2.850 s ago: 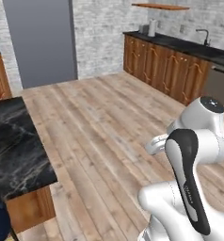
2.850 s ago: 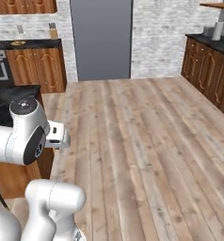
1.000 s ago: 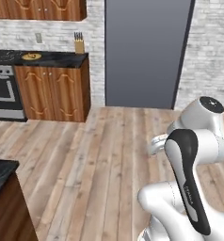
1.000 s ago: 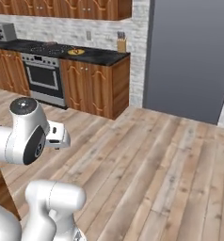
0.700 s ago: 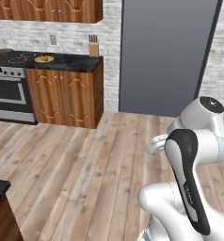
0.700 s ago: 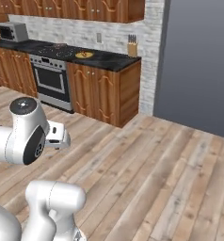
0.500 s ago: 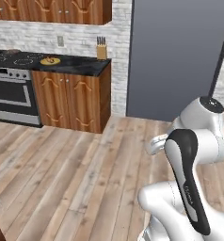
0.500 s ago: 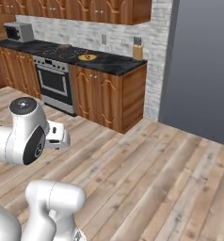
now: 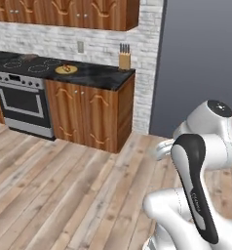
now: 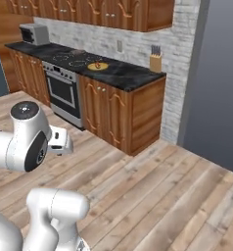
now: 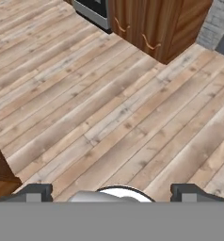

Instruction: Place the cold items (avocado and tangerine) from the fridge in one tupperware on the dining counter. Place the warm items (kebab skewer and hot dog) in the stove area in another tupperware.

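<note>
we see a matt wooden plank floor (image 9: 64,195), glossy dark marbled table (image 9: 93,75), reddish polished wood cabinets (image 10: 133,112), rough grey brick wall (image 9: 147,58).

Even, bright rendered light, soft faint shadows, no glare, slightly blurry textures

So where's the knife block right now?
The knife block stands at the right end of the black counter in the left base view, against the stone wall beside the grey door panel.

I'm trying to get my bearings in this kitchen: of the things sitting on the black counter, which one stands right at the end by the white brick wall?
The wooden knife block, with dark handles sticking up. The yellow plate lies flat nearer the stove.
</note>
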Robot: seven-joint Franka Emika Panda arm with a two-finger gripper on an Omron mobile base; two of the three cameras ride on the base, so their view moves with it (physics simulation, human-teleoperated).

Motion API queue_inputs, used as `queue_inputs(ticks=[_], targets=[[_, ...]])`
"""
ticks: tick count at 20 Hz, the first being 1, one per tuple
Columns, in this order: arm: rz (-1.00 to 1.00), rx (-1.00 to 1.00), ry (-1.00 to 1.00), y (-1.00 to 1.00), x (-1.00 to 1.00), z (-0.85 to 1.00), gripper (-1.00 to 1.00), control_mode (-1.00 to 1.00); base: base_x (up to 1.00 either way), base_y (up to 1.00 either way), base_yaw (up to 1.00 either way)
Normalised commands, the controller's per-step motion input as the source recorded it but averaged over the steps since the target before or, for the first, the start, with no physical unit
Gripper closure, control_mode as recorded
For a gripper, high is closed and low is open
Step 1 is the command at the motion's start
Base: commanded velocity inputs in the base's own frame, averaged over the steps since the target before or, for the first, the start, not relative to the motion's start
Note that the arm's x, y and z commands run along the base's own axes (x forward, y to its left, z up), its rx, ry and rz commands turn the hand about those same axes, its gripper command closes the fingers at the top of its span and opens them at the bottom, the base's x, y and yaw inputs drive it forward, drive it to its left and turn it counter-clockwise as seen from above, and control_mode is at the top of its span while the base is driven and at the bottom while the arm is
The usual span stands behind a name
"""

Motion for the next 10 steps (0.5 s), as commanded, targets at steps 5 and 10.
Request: queue_inputs(ticks=[5, 10], targets=[[0.0, 0.0, 0.0, 0.0, 0.0, 0.0, -1.0, 1.0, 1.0, -0.01, 0.19], [0.0, 0.0, 0.0, 0.0, 0.0, 0.0, -1.0, 1.0, 1.0, 0.2, 0.02]])
